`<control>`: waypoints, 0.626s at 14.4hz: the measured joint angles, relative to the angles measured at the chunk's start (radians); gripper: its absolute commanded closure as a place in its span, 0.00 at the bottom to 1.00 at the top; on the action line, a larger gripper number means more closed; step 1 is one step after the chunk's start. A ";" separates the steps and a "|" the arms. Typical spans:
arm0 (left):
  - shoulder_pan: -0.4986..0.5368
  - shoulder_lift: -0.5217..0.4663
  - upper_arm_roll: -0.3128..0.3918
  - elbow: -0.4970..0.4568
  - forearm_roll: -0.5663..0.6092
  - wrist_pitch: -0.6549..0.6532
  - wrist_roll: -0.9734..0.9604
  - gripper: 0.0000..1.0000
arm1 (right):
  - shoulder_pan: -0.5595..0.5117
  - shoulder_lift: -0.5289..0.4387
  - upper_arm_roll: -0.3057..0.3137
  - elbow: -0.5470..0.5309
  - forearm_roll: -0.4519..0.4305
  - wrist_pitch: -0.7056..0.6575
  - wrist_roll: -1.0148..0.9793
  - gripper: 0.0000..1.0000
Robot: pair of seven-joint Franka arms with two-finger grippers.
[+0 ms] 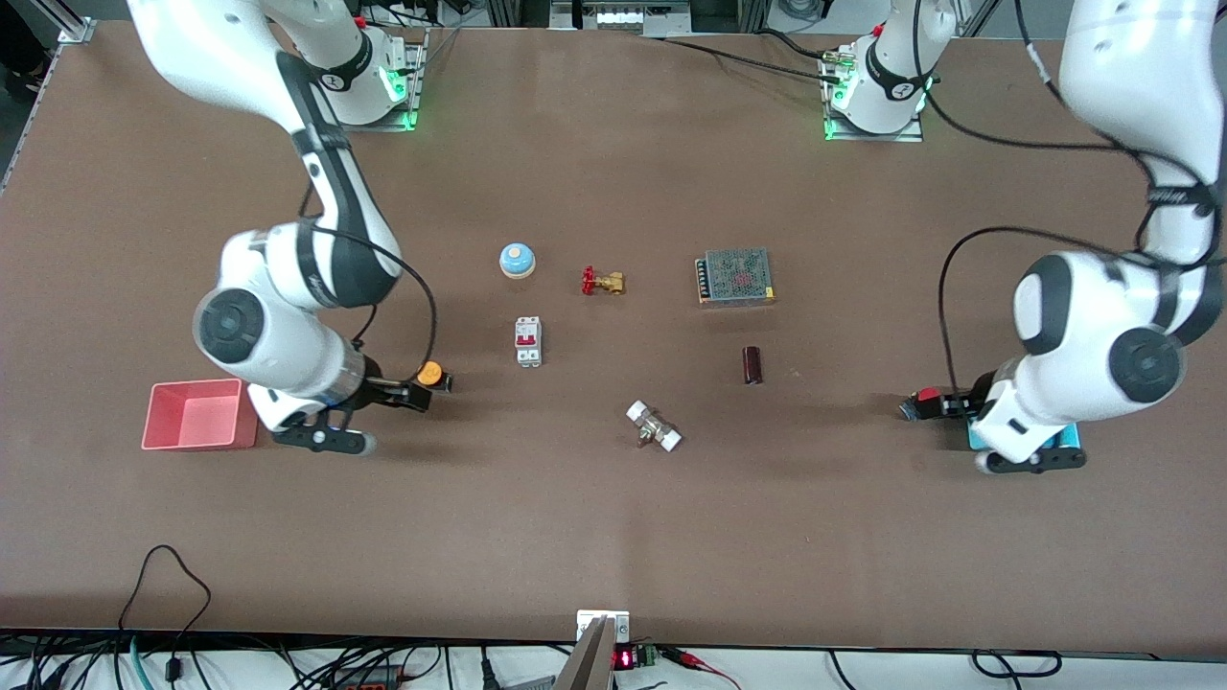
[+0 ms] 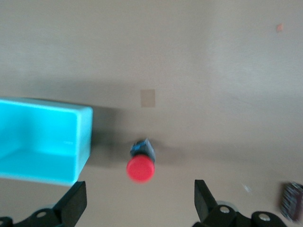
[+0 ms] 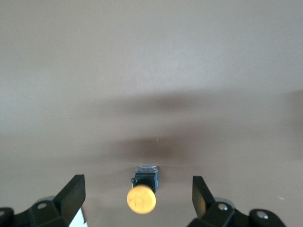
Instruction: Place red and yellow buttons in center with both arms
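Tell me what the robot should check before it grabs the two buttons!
1. Left gripper open: ok.
2. Red button lined up between its fingers: ok.
3. Right gripper open: ok.
4. Yellow button lined up between its fingers: ok.
5. Cyan bin apart from the red button: ok, though close beside it.
6. Fingers low enough to close on the buttons: cannot tell.

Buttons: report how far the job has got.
Nothing is placed yet. The yellow button lies on the table, below the right gripper's open jaws. The red button lies by the cyan bin, below the left gripper's open jaws. Grasping and carrying both to the center remain.
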 measured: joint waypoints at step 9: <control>-0.002 -0.309 -0.004 -0.003 0.000 -0.241 0.000 0.00 | -0.001 -0.071 -0.197 0.207 0.000 -0.431 -0.115 0.00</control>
